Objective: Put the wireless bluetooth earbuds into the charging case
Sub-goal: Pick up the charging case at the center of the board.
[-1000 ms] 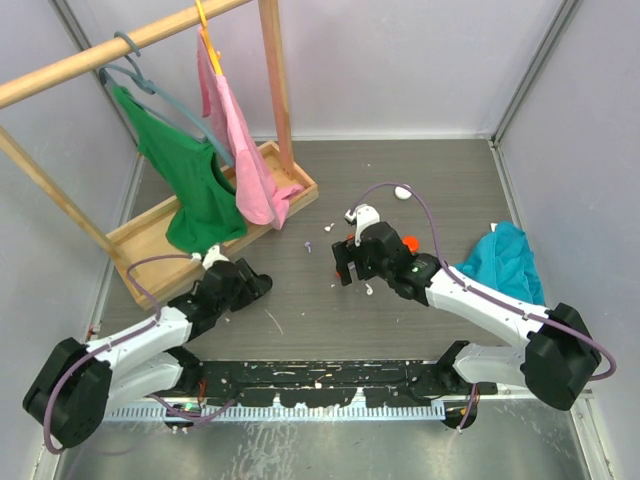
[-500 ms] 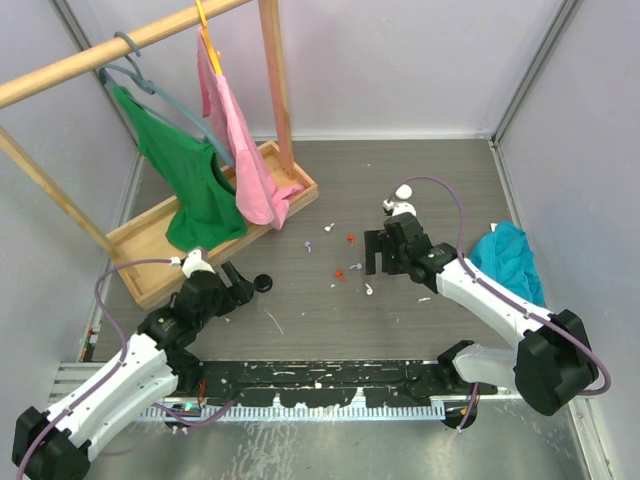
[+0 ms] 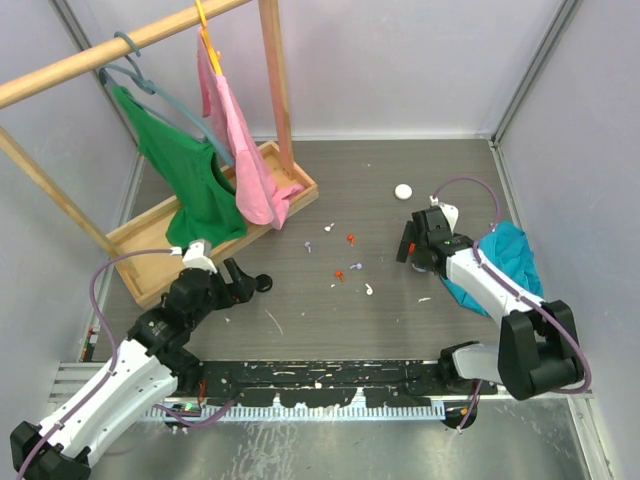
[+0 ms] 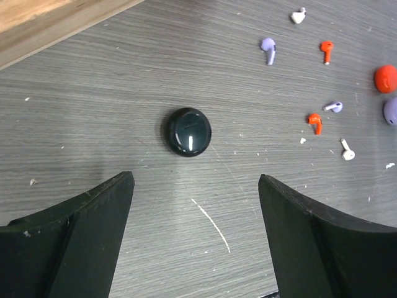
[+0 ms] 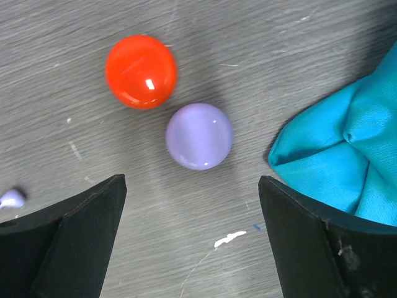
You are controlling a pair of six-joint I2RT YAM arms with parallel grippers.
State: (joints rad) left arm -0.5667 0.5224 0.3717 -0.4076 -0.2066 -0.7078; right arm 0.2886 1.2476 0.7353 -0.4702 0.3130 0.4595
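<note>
left pincer (image 4: 195, 186) spread wide, nothing in it, black case (image 4: 188, 131) just ahead on the counter (image 4: 93, 93). earbuds (image 4: 316, 122) lie scattered farther ahead to its right. right pincer (image 5: 192, 186) spread too, empty, with the lilac case (image 5: 198, 136) just ahead, red case (image 5: 141, 71) beyond, and teal cloth (image 5: 347, 155) by its right finger.

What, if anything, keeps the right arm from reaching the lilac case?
Likely yes: the right gripper hangs open above the lilac case; the red case and teal cloth lie apart from it.
</note>
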